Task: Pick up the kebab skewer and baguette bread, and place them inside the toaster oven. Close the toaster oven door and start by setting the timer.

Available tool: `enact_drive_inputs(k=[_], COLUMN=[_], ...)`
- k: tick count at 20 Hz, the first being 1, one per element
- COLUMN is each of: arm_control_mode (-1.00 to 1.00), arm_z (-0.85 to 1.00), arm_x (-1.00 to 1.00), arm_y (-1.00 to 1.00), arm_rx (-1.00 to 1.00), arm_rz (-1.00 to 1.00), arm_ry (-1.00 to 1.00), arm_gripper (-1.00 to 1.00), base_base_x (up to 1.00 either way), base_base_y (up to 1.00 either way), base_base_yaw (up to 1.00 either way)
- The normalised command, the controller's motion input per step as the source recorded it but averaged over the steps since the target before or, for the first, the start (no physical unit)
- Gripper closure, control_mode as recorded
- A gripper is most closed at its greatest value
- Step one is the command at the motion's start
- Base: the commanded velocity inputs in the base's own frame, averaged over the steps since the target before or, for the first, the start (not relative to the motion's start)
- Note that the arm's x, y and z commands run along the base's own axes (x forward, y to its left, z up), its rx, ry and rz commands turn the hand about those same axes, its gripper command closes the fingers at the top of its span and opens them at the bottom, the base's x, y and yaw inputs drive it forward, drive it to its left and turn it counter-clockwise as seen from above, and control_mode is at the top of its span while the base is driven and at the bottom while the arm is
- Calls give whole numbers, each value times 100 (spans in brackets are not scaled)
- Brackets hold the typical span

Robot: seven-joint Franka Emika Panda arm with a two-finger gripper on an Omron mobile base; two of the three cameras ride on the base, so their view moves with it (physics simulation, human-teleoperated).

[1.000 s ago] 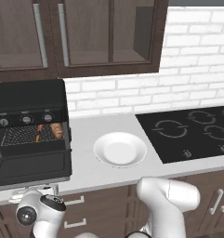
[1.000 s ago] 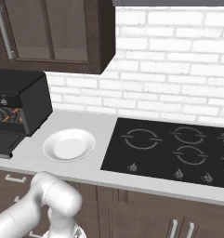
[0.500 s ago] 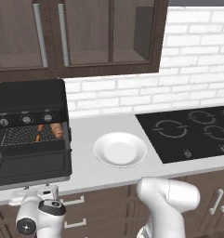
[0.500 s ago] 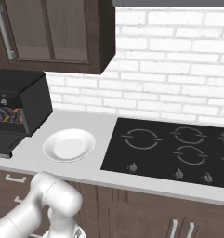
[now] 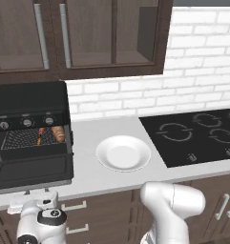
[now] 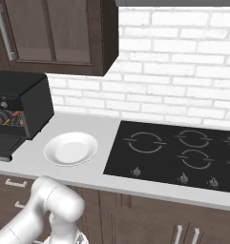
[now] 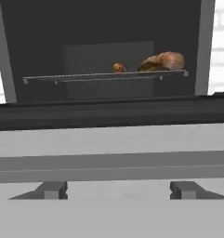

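Looking straight into the toaster oven [image 7: 104, 28] along my gripper [image 7: 118, 189]: fingers spread wide apart, nothing between them. Both tips sit low, in front of and below the dropped toaster oven door [image 7: 108, 116].

Contents: baguette bread [image 7: 162, 61] lies on the wire rack [image 7: 76, 77], right side. Kebab skewer [image 7: 118, 68] is just left of it, seen end-on, so only a small orange-red chunk is clear. Left base view agrees: baguette bread [image 5: 59, 134] and kebab skewer [image 5: 41, 135] side by side on the rack, behind the open door [image 5: 33, 170]. I cannot tell whether the two touch.

Judgement: loading looks complete; the step in hand is closing the door.

How to do it well:
- Come up under the door's free front edge, not its face, so the push turns it about the bottom hinge.
- Contact near the middle of the edge, to keep the panel from twisting.
- Follow the arc up and then inward toward the oven; a straight shove could slide the whole oven back on the counter [image 5: 111, 178].
- Keep the fingers clear of the rack and food as the gap narrows.
- Push until the door sits flush, then go for a knob [image 5: 26, 123]. Which of the three is the timer I cannot tell.

White plate [image 5: 123, 153] sits well apart, out of the path.
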Motion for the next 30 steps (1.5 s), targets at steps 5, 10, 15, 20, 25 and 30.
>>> enact_drive_inputs(k=[5,10,15,20,25,30], arm_control_mode=[-100,-100,-100,-100,-100,-100], arm_z=[55,56,51,42,34,40], arm_x=[24,31,35,41,46,41], arm_y=[0,0,0,0,0,0], arm_rx=[5,5,5,8,7,7], arm_rz=[0,0,0,0,0,0], arm_ry=[-10,-6,-3,-2,0,-2], arm_gripper=[-100,-100,-100,-100,-100,-100], base_base_x=[0,0,0,0,0,0], base_base_y=[0,0,0,0,0,0], base_base_yaw=[0,0,0,0,0,0])
